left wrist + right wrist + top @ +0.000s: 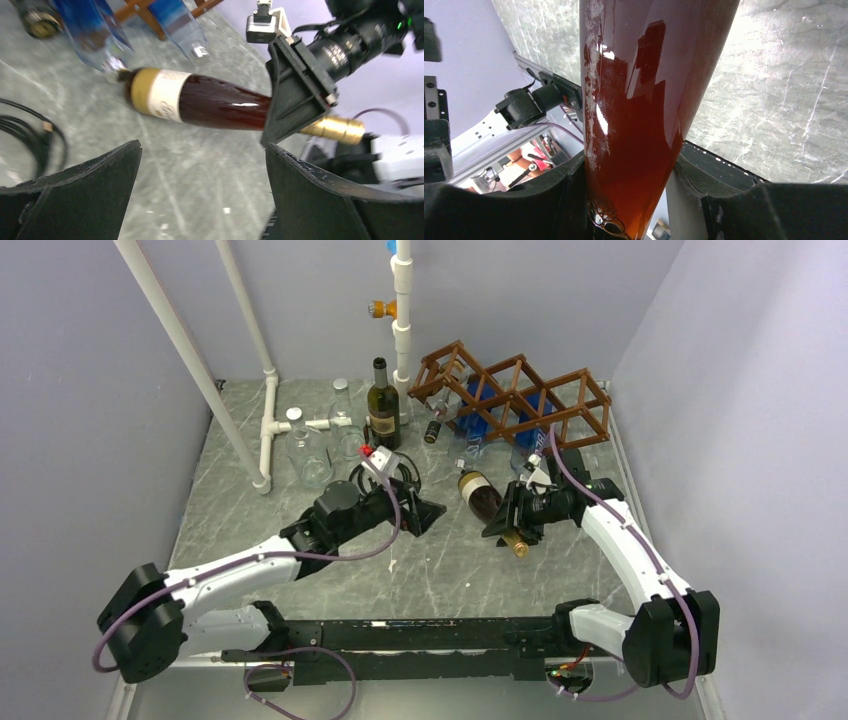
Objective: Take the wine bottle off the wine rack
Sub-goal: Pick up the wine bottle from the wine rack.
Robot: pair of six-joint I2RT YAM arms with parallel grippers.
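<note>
On your right gripper the jaws clamp the wine bottle, partly hiding its neck, while on your left gripper they stand wide apart.

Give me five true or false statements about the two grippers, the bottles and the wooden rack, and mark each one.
1. The right gripper is shut on the wine bottle. True.
2. The left gripper grips that bottle too. False: its jaws stand wide open, holding nothing.
3. The gripped bottle sits inside a cell of the wine rack. False: it is out of the rack, in front of it.
4. A dark bottle stands upright to the left of the rack. True.
5. The rack holds nothing. False: blue bottles lie in its cells.
</note>
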